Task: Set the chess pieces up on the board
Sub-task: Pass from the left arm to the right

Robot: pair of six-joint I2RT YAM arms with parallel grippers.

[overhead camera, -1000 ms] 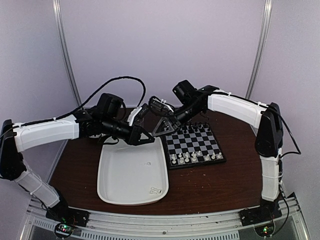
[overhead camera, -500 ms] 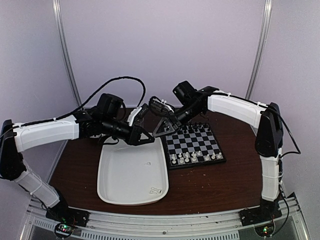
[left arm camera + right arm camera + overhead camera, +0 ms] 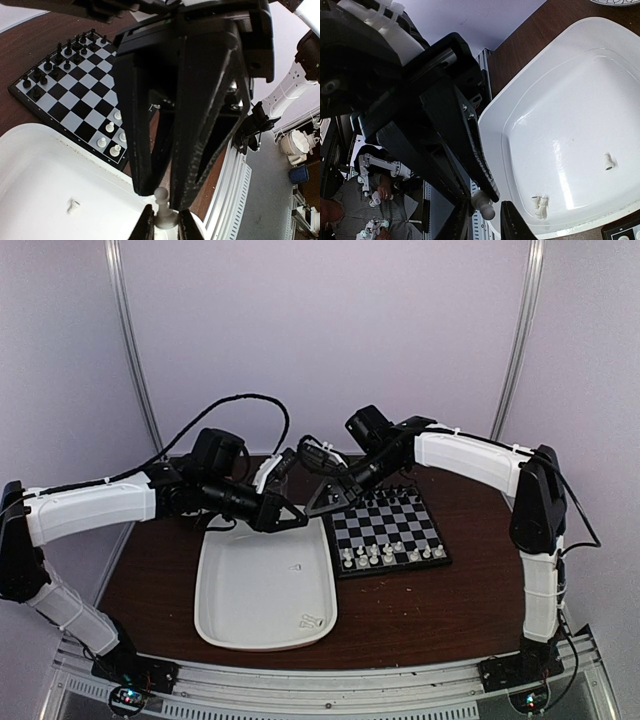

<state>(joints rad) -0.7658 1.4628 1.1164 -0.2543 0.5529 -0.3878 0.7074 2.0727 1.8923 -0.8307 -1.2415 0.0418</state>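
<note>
My two grippers meet in the air above the far right corner of the white tray [image 3: 262,585]. The left gripper [image 3: 165,222] is shut on the base of a white pawn [image 3: 161,197]. The right gripper [image 3: 482,225] reaches in from the opposite side, one finger on each side of the pawn's head [image 3: 482,206], with a small gap still showing on one side. In the top view the left gripper [image 3: 298,517] and right gripper [image 3: 320,504] nearly touch. The board [image 3: 388,525] lies just to the right, with several white pieces [image 3: 385,555] along its near rows.
Black pieces [image 3: 60,52] fill the board's far rows. Loose white pieces lie in the tray: two together [image 3: 540,205] near its front right corner and a single one [image 3: 608,161] in the middle. The right arm's fingers [image 3: 200,150] fill most of the left wrist view.
The right gripper's jaws have narrowed around the pawn's head. Both arms have stayed almost where they were, and the left gripper has kept its grip.
</note>
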